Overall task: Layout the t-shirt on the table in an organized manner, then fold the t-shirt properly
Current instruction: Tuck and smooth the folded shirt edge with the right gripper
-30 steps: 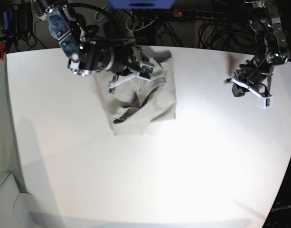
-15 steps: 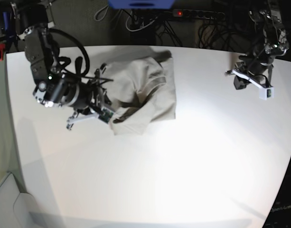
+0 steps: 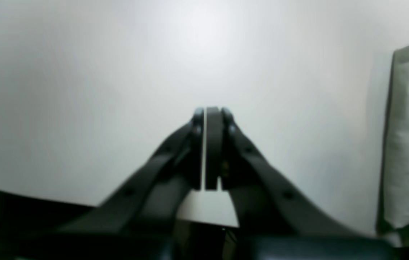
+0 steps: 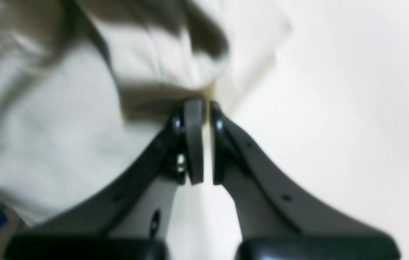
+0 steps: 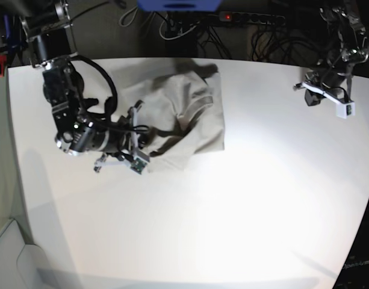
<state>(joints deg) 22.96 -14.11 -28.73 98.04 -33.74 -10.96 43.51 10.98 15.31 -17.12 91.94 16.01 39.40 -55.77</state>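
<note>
1. Behind the white table you have a dark backdrop of tangled cables along the far edge, and the tabletop itself is brightly lit in the middle.
2. Your t-shirt lies crumpled on the far-left part of the table in the base view, bunched into folds with one dark shadowed crease running through it.
3. Your right pincer is held well above the table at the shirt's near-left corner, right at the cloth's edge.
4. In the right wrist view that right pincer has its jaws nearly together with only a thin gap, and its tips meet a fold of the t-shirt. The view is blurred, so you cannot tell whether any cloth is pinched between them.
5. Most of the shirt spreads to the left of the tips in that view, with bare table to their right.
6. Your left pincer hangs near the far-right edge of the table, well apart from the shirt.
7. In the left wrist view the left pincer is closed with nothing between the jaws, over bare table.
8. From that camera only a strip of the t-shirt shows at the right border, well clear of the tips.
</note>
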